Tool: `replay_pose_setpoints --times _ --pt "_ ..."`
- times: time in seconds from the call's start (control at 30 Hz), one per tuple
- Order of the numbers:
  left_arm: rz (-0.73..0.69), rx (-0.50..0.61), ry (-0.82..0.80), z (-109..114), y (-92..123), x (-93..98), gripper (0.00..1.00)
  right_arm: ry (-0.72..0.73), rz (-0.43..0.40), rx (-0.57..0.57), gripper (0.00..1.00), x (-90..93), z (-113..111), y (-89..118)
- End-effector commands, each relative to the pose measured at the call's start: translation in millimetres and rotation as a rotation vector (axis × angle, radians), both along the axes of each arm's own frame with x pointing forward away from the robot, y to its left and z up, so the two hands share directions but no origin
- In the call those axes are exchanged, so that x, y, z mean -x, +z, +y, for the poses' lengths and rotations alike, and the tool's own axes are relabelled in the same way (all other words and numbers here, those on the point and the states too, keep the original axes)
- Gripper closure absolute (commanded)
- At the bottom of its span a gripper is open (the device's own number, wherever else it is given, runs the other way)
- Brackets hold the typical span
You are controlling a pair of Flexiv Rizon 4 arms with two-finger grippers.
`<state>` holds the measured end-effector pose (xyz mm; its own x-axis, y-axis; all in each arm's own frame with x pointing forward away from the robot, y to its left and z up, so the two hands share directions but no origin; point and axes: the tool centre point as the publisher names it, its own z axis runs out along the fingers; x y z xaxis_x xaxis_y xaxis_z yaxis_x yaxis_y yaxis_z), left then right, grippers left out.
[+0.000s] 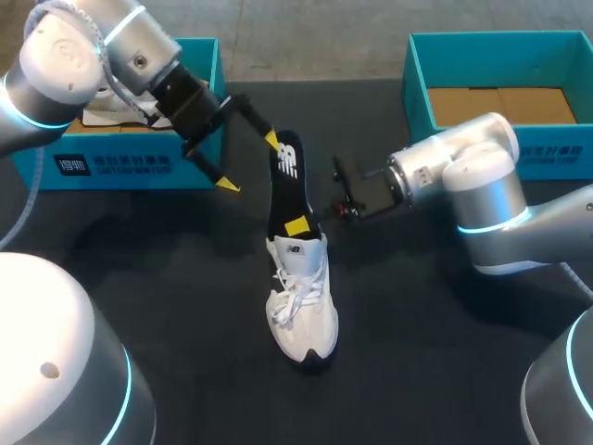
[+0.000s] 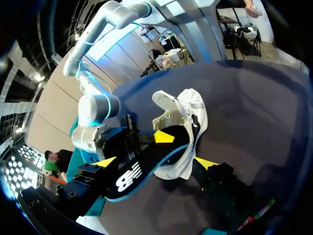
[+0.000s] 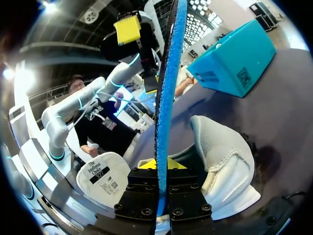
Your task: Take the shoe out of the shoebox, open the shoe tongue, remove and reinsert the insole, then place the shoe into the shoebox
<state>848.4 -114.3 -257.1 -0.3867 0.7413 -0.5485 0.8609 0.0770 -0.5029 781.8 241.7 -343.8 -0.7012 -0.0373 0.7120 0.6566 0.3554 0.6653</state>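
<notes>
A white shoe (image 1: 302, 301) lies on the dark table, toe toward the front edge. A black insole (image 1: 287, 181) with a blue rim sticks out of its opening, pointing to the back. My right gripper (image 1: 298, 225) is shut on the insole just above the shoe's collar. In the right wrist view the insole (image 3: 166, 98) stands edge-on in my right gripper (image 3: 161, 169), with the shoe (image 3: 222, 161) beside it. My left gripper (image 1: 248, 162) is open at the insole's far end, one yellow tip against it. In the left wrist view the insole (image 2: 132, 174) lies between the spread fingers of my left gripper (image 2: 155, 162), the shoe (image 2: 186, 127) ahead.
A teal shoebox (image 1: 120, 167) stands at the back left, holding another white shoe (image 1: 102, 116), under my left arm. A second teal box (image 1: 500, 56) with a brown cardboard bottom stands at the back right. The left box (image 3: 230, 58) also shows beyond the insole.
</notes>
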Motion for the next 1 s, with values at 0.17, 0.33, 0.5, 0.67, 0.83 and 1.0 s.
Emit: replay_pose_setpoints --times 0.17,0.33,0.5,0.67,0.83,1.0 --pt "0.004 0.004 -0.012 -4.0 -1.1 -3.4 0.00 -0.006 0.001 -0.004 0.91 4.3 6.5 -3.2" --pt "0.006 0.010 -0.016 -5.5 -2.1 -1.9 0.00 -0.021 -0.043 -0.002 0.67 -1.5 5.8 8.7" --pt "0.008 0.015 -0.016 -4.7 -3.3 0.3 0.00 -0.027 -0.076 0.007 0.64 -8.8 4.7 18.7" --pt "0.010 0.020 -0.013 -2.9 -4.6 2.1 0.00 -0.026 -0.090 0.016 0.65 -16.0 3.7 23.4" --pt "0.013 0.021 -0.010 -1.1 -7.2 2.7 0.00 -0.018 -0.096 0.026 0.79 -20.8 4.6 24.0" --pt "0.015 0.035 0.001 0.4 -10.7 3.2 0.00 -0.012 -0.091 0.055 1.00 -21.4 5.2 22.1"
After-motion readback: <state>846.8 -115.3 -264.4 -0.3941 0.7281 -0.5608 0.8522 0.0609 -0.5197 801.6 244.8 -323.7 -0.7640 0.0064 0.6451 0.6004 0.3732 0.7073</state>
